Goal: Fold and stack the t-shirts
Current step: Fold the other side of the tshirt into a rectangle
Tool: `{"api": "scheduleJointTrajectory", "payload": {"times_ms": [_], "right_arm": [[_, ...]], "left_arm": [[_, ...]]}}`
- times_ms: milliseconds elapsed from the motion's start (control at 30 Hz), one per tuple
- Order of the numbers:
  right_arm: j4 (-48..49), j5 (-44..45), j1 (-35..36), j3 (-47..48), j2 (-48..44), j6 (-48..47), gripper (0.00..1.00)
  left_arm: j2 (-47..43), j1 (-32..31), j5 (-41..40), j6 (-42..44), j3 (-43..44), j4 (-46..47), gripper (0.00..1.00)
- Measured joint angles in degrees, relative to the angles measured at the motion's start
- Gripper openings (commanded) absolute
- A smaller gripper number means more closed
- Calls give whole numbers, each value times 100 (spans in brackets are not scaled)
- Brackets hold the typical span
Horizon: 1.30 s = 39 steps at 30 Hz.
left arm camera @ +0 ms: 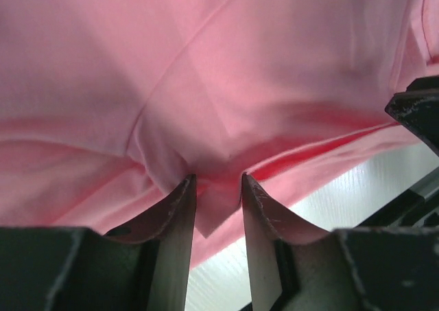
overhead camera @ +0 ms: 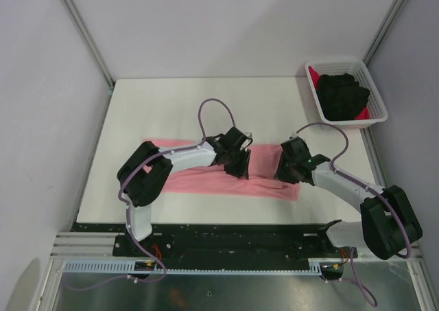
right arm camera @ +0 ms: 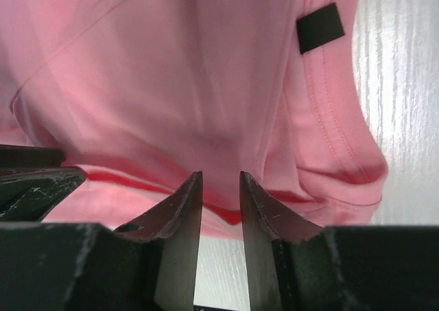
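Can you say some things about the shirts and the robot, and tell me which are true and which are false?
1. The pink shirt lies on the table. True.
2. The basket stands at the table's left side. False: it stands at the far right corner.
3. A black shirt is in the basket. True.
4. The left tool holds nothing. True.
5. The pink shirt has a dark label. True.
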Motion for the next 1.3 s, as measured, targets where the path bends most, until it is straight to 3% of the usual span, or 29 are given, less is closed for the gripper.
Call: {"api": "scheduleJointTrajectory", "payload": {"times_ms": [700, 1033, 1300], "right_arm": [[-518, 0, 411, -380, -916, 168, 33], [-361, 4, 411, -531, -715, 232, 33], [-221, -9, 367, -531, -717, 232, 32]], "left_arm": [[-1043, 22, -136, -52, -754, -57, 38], [-1714, 1954, -809, -577, -1211, -212, 38], [-1703, 2636, -1176, -1126, -1580, -496, 38]]}}
